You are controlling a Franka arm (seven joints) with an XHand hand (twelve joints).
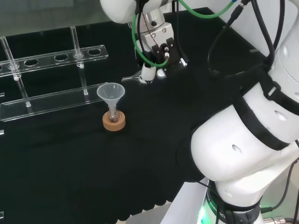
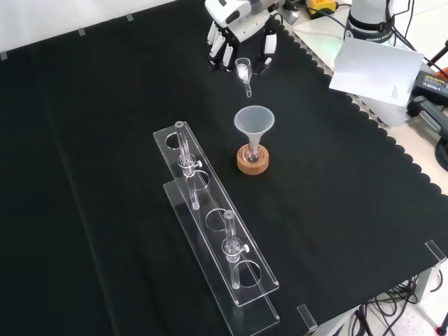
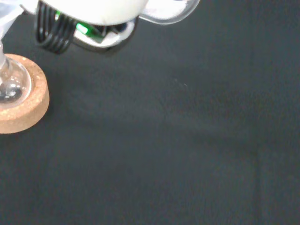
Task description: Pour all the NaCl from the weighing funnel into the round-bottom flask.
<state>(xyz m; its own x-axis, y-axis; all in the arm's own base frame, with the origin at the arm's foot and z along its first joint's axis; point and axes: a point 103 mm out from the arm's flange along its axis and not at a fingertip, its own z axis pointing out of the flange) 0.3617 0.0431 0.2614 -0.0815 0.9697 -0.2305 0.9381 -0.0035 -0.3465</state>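
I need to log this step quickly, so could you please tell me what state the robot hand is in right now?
Robot hand: shut on the small clear glass weighing funnel, held above the black cloth.

Cork stand and flask seen past the hand

A blurred white part of the hand (image 3: 84,9) overhangs black cloth (image 3: 178,140). A clear round-bottom flask (image 3: 11,84) sits in a cork ring (image 3: 33,105); clear glassware (image 3: 171,14) shows beside the hand.

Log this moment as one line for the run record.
hand: shut on weighing funnel | funnel spout toward plastic funnel | round-bottom flask upright on cork ring | pouring: not yet
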